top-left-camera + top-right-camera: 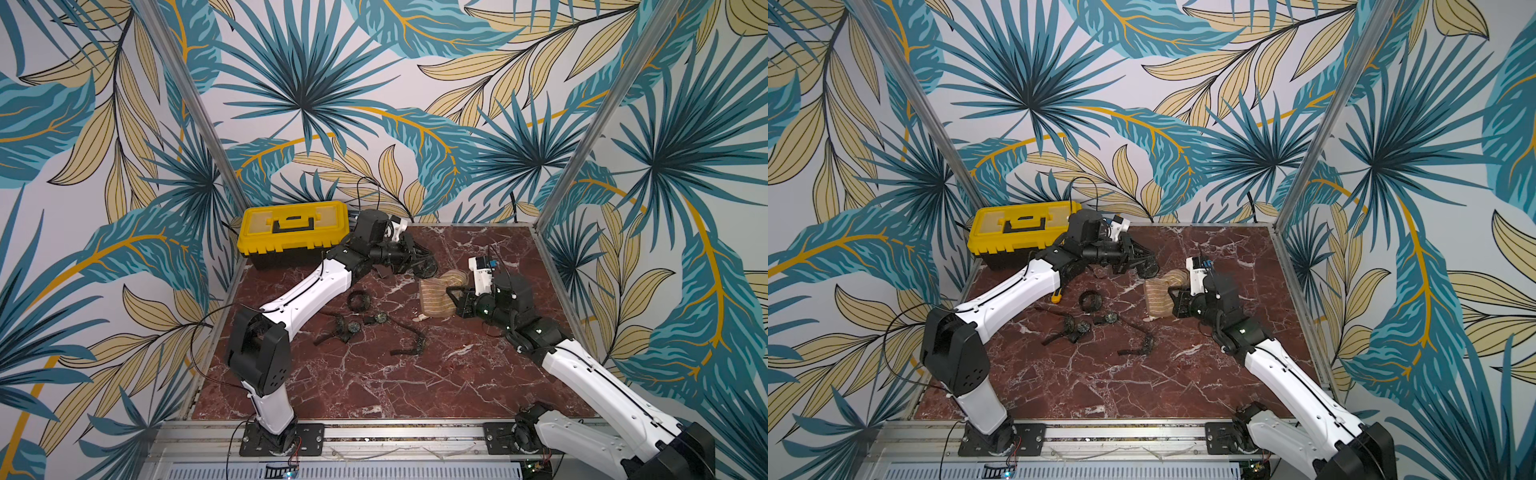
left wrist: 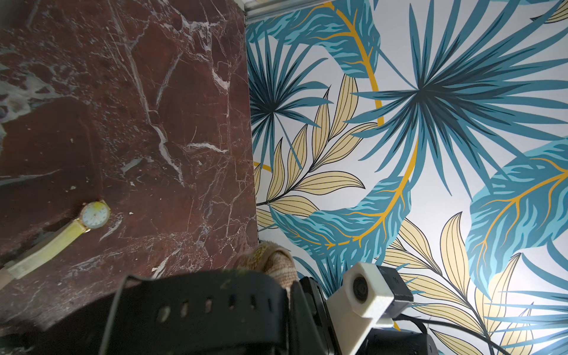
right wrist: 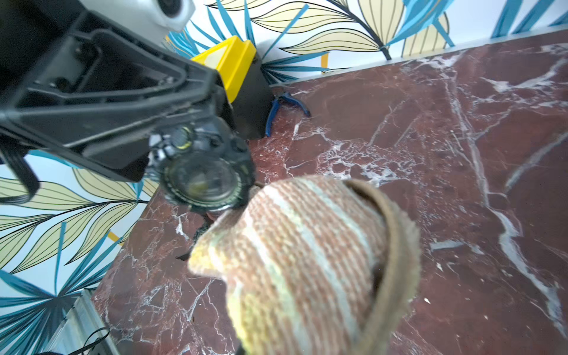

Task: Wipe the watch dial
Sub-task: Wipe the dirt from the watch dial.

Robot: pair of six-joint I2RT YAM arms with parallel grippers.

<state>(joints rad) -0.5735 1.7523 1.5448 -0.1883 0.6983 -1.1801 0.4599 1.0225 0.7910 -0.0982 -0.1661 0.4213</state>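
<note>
While the left gripper squeezes the black watch tight above the table, its dial faces the stripy cloth right next to it, pinched in the right gripper. A hard push from the cloth might knock the watch loose, I think

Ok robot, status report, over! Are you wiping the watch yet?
Left gripper shut on black watch. Right gripper shut on striped cloth, its edge by the dial. Nothing between them.
</note>
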